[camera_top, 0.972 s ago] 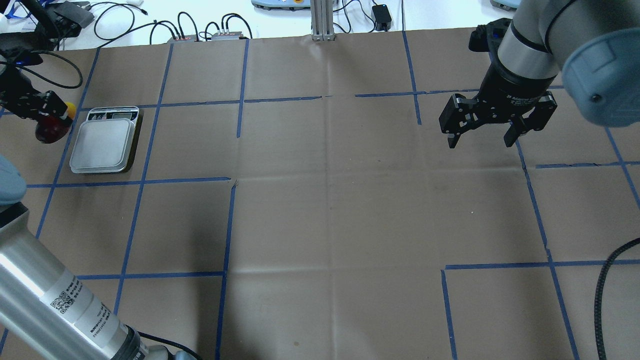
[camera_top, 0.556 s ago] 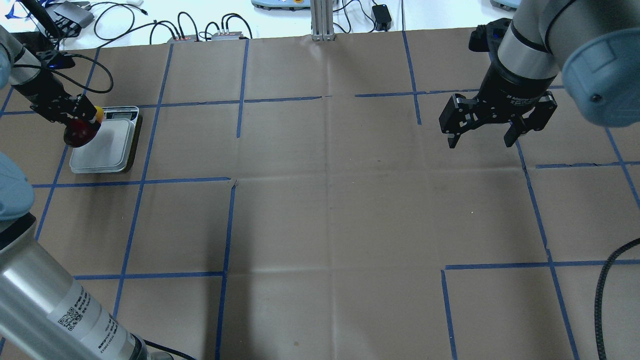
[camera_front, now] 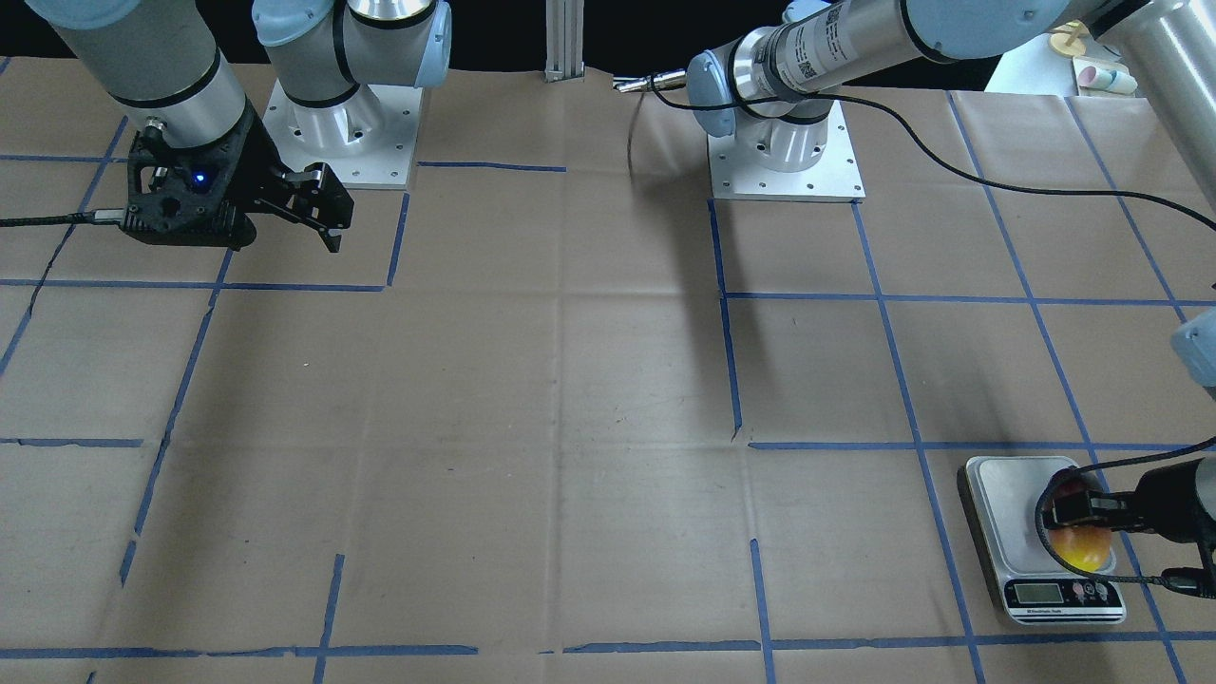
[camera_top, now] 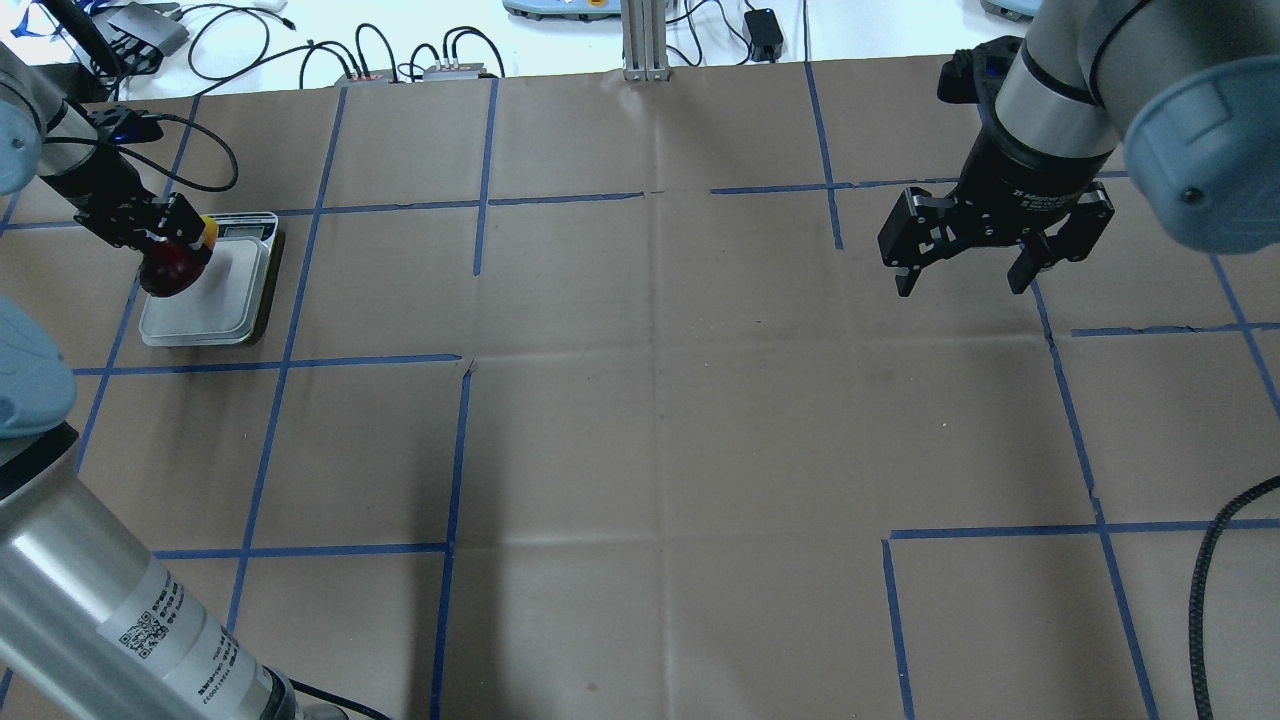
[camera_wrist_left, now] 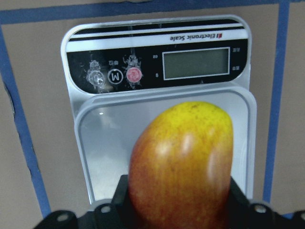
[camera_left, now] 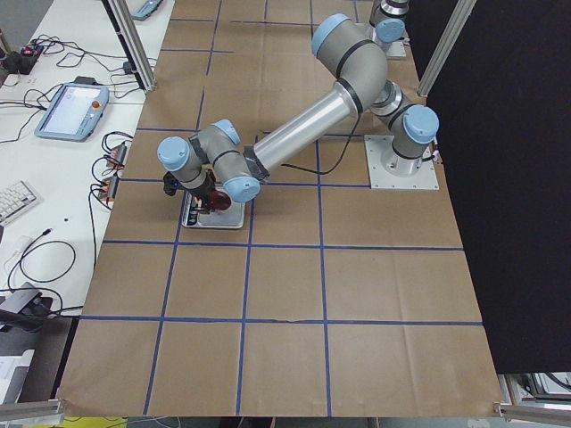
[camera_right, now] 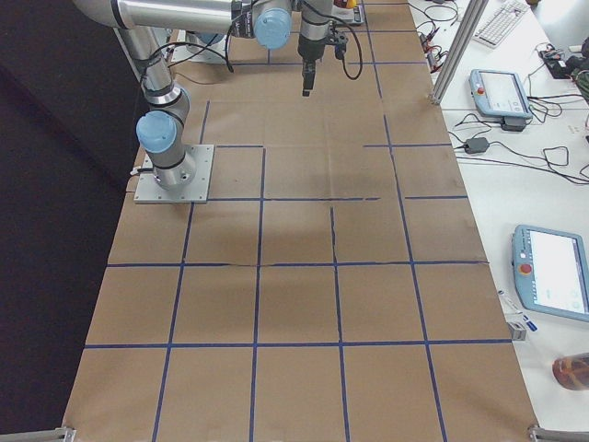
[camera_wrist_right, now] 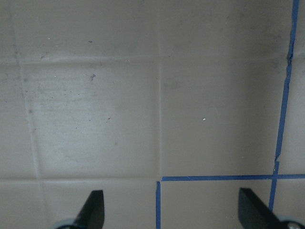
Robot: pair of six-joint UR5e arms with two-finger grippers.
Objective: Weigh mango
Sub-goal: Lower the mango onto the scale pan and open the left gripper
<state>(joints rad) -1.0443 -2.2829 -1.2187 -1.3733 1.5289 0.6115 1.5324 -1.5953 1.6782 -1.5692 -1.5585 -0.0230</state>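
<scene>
Red-yellow mango [camera_wrist_left: 183, 162], one; scale [camera_wrist_left: 148, 71], one.

Robotics lab, long table [camera_top: 640, 400] papered brown and gridded with blue tape [camera_top: 1000, 531], bolted robot base plates [camera_front: 836, 180], teach pendants [camera_right: 552, 285], keyboard [camera_left: 13, 203] and loose cables [camera_top: 300, 50] on far white benches, aluminium frame posts [camera_top: 645, 40].

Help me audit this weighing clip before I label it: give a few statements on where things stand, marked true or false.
1. The left end effector grips the mango above the electronic scale. True.
2. The scale's display shows a weight. False: it shows no digits.
3. The right end effector is shut on a second fruit. False: it is open and empty.
4. The mango's yellow end points toward the display. True.
</scene>
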